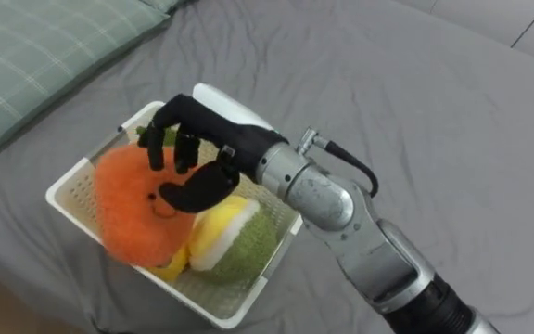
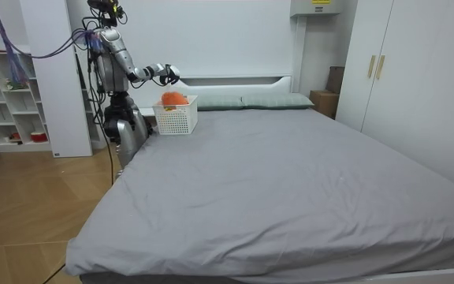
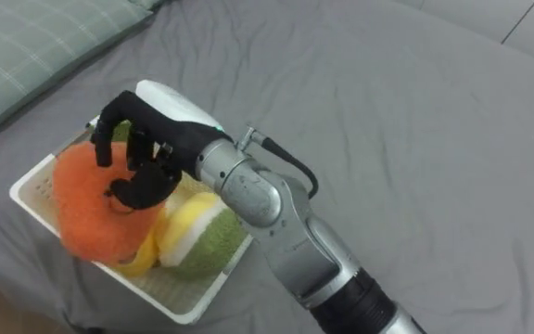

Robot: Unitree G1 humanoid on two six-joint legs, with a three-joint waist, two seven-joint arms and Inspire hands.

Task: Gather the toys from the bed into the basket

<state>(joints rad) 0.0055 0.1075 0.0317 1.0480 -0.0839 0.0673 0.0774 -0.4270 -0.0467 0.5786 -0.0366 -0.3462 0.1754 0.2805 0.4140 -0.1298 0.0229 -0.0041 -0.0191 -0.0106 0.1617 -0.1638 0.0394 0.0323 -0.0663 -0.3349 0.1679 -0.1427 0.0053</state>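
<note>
A white mesh basket (image 1: pixel 64 191) sits on the grey bed (image 1: pixel 415 102) and holds a round orange plush toy (image 1: pixel 126 210), a green and yellow plush toy (image 1: pixel 241 237) and a bit of a yellow one (image 1: pixel 172 265). My right hand (image 1: pixel 198 139) hovers over the basket, reaching in from the lower right. Its fingers hang loosely bent over the top of the orange toy, with the thumb beside it, not closed round it. In the room view I stand at the bed's side near its head, with the basket (image 2: pixel 176 119) in front of me and my right hand (image 2: pixel 167 72) above it.
A green checked pillow (image 1: pixel 35 56) lies at the upper left, close behind the basket. Grey sheet spreads to the right and beyond. In the room view a white shelf unit (image 2: pixel 10 95) stands behind me and wardrobes (image 2: pixel 400 71) line the far side.
</note>
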